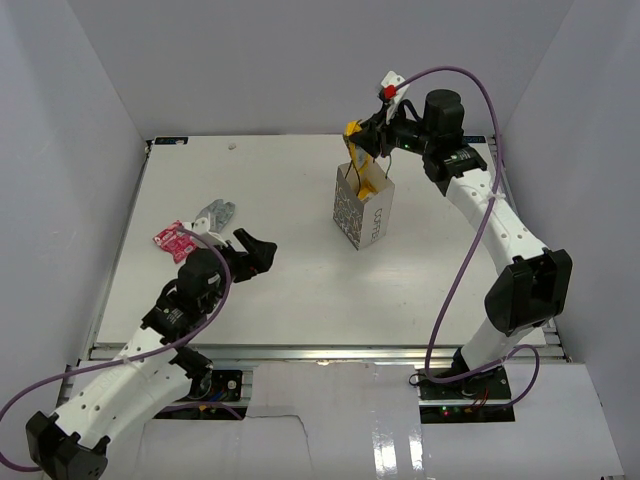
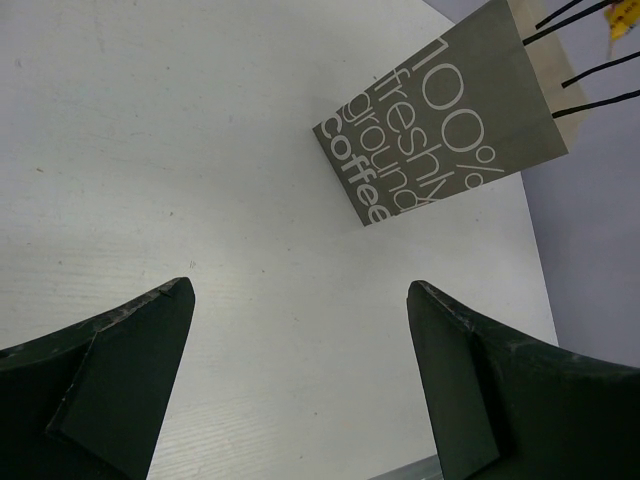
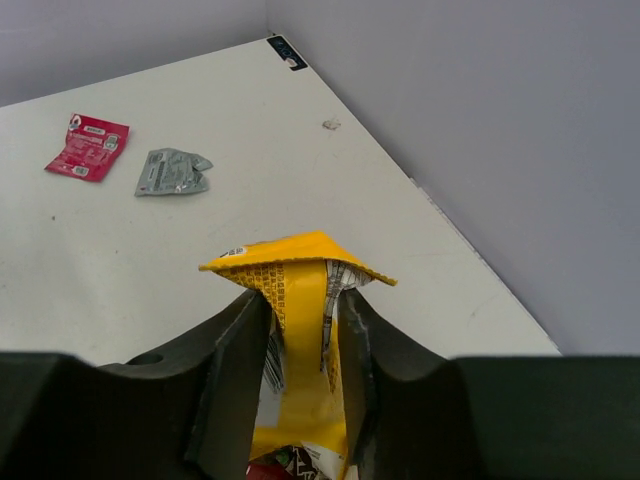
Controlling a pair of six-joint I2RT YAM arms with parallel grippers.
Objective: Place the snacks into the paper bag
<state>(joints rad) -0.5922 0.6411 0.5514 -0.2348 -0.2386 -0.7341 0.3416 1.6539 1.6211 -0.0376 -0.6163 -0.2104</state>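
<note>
Risk first: the crinkly yellow wrapped packet point(image 3: 298, 262) flared wide at its top, so it could've snagged on the rim of the small white upright paper bag point(image 1: 366, 212) and tipped that light thing over. Right tool point(image 3: 300, 300) pinched it, jaws narrow, right above the bag's mouth. Left tool point(image 2: 300, 290) gaped wide, empty. Flat red packet point(image 1: 176, 240) and crumpled silver-grey packet point(image 1: 216, 213) lay side by side on the white surface point(image 1: 300, 290), well apart from the bag.
</note>
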